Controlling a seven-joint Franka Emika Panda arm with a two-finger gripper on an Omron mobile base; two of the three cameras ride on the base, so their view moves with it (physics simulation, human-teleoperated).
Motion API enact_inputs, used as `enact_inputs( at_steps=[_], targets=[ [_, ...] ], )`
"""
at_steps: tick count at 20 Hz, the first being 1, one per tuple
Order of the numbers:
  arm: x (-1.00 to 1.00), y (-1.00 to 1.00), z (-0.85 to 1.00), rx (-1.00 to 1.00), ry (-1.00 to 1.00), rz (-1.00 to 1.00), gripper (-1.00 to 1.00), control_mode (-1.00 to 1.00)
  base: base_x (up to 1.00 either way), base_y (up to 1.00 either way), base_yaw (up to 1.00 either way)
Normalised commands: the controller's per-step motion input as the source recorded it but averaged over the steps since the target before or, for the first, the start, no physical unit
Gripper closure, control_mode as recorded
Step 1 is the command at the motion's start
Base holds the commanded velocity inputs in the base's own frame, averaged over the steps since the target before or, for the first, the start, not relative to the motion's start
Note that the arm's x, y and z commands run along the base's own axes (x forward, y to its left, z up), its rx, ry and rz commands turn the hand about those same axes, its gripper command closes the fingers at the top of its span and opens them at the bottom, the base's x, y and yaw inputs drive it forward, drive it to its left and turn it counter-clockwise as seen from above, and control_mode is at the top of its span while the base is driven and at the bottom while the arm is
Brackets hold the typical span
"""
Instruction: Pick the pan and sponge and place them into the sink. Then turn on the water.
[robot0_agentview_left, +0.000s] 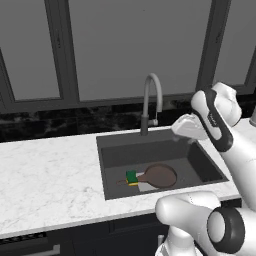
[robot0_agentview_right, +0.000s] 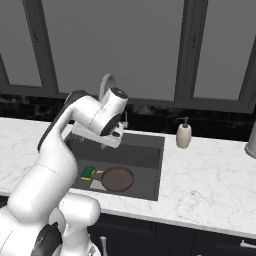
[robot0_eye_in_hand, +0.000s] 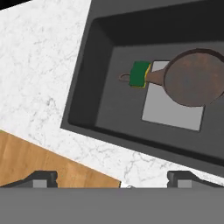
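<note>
Already inside the large rectangular dark grey sink (robot0_agentview_left: 112, 150) lies the small round reddish-brown pan (robot0_agentview_left: 160, 176), its bowl partly over the pale grey square at the basin bottom. Across its thin handle sits the small green-topped, yellow-based sponge (robot0_agentview_left: 131, 177), touching it. Above the basin near the tall curved grey faucet (robot0_agentview_left: 151, 95), the fingers (robot0_eye_in_hand: 43, 178) stand spread wide and released, grasping nothing. White marble worktop (robot0_agentview_left: 45, 170) surrounds the basin.

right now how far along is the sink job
Done: the pan and the sponge both lie in the sink, the sponge on the pan's handle. In hand: nothing; the tool is open above the basin. Left: no water runs from the faucet yet.
</note>
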Motion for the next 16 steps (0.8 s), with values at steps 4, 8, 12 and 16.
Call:
enact_inputs(
  at_steps=[4, 8, 12, 16],
  targets=[
    [0.01, -0.59, 0.01, 0.26, 0.04, 0.00, -1.00, -1.00, 0.00, 0.00, 0.00],
    [0.06, -0.60, 0.00, 0.24, 0.06, 0.00, -1.00, -1.00, 0.00, 0.00, 0.00],
    [0.19, -0.29, -0.02, 0.20, 0.00, 0.00, -1.00, -1.00, 0.00, 0.00, 0.00],
    [0.14, 0.00, -0.13, 0.05, 0.00, 0.00, -1.00, -1.00, 0.00, 0.00, 0.00]
  ],
)
